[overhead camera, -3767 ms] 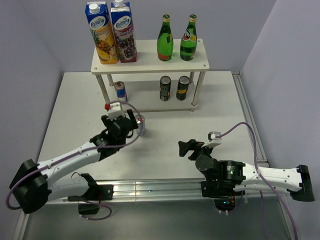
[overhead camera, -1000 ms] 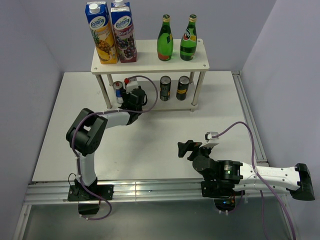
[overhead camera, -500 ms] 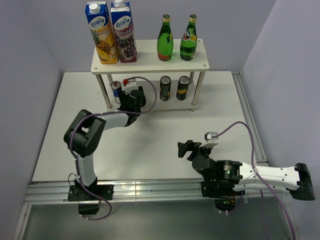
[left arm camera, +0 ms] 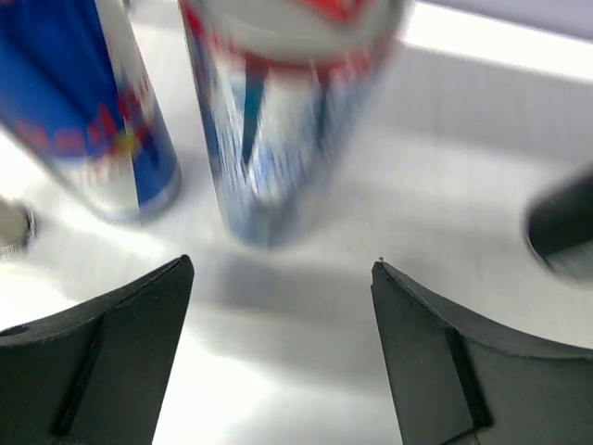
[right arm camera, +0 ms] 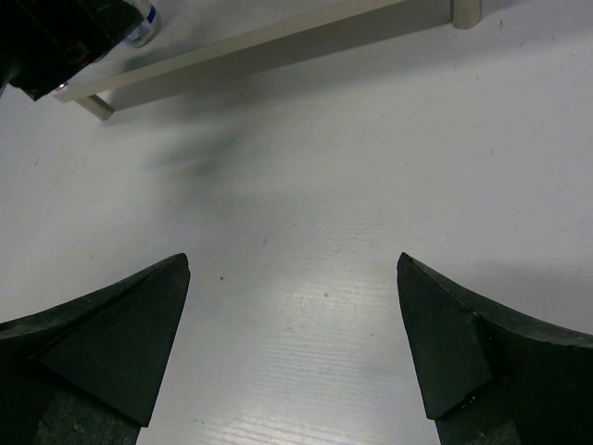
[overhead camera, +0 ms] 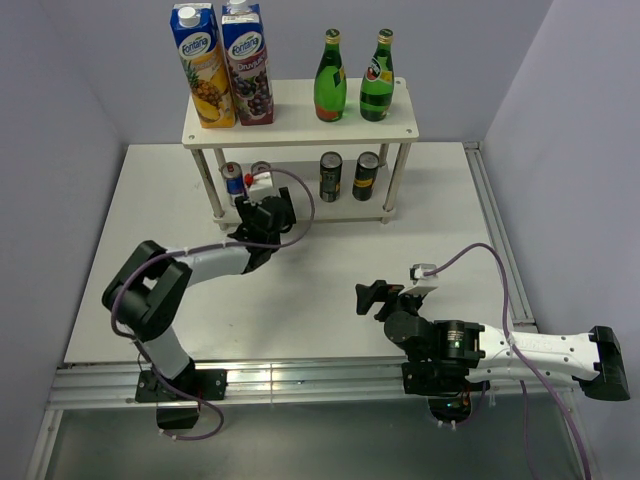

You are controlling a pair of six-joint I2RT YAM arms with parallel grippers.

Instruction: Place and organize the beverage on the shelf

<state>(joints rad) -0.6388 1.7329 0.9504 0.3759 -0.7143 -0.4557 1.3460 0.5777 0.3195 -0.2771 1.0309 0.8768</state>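
Note:
The white two-tier shelf point(overhead camera: 300, 122) stands at the back. Its top board holds two juice cartons point(overhead camera: 222, 65) and two green bottles point(overhead camera: 346, 78). Two dark cans point(overhead camera: 348, 176) stand on the lower board point(left arm camera: 435, 139). A blue Red Bull can point(overhead camera: 234, 180) point(left arm camera: 93, 120) is at that board's left end, with a silver-blue can point(overhead camera: 262, 169) point(left arm camera: 278, 120) upright beside it. My left gripper point(overhead camera: 263, 196) point(left arm camera: 283, 269) is open just in front of the silver-blue can, apart from it. My right gripper point(overhead camera: 370, 297) point(right arm camera: 292, 269) hangs open and holds nothing over the white table point(right arm camera: 324, 213).
A thin shelf leg point(overhead camera: 212, 190) stands just left of my left wrist. One dark can point(left arm camera: 561, 232) shows at the right edge of the left wrist view. In the right wrist view the shelf's lower board edge point(right arm camera: 278, 42) runs across the top. A raised rail point(overhead camera: 500, 240) borders the table's right side.
My left gripper has left the silver-blue can standing on the lower board and drawn back a little. The right arm has not moved.

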